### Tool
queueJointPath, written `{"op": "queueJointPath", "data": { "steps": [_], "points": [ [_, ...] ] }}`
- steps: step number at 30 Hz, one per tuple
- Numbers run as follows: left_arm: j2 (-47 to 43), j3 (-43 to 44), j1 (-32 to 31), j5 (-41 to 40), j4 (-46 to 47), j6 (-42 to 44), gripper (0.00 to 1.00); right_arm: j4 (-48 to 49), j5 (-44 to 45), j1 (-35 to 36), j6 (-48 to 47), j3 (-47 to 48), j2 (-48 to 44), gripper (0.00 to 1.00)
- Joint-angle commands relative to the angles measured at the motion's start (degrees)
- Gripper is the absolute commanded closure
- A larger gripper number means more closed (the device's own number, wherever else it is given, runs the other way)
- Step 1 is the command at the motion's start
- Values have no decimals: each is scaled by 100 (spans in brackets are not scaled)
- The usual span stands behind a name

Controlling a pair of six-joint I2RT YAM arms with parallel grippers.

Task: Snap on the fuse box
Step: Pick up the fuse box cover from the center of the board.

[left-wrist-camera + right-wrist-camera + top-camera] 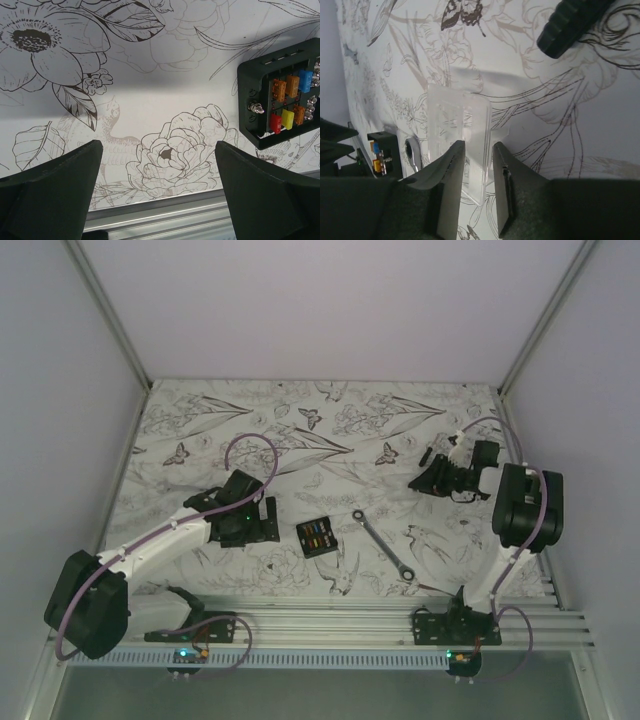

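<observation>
The fuse box (316,537) is a small black square box with orange, blue, yellow and red fuses, lying open on the flowered mat at centre. It also shows at the right edge of the left wrist view (285,97) and at the far left of the right wrist view (382,152). My left gripper (268,521) is open and empty (159,150), just left of the box. My right gripper (422,481) is at the back right, shut (479,150) on a clear plastic cover (457,122) that it grips by one edge above the mat.
A silver wrench (383,540) lies just right of the fuse box; its head shows in the right wrist view (412,150). A small black stick (570,22) lies beyond the right gripper. An aluminium rail (340,620) runs along the near edge. White walls enclose the mat.
</observation>
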Motion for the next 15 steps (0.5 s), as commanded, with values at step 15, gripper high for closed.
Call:
{"op": "queueJointPath", "data": {
  "steps": [15],
  "points": [
    [-385, -127, 91, 343, 10, -244, 0, 992, -923, 415, 1005, -644, -1105, 100]
  ]
}}
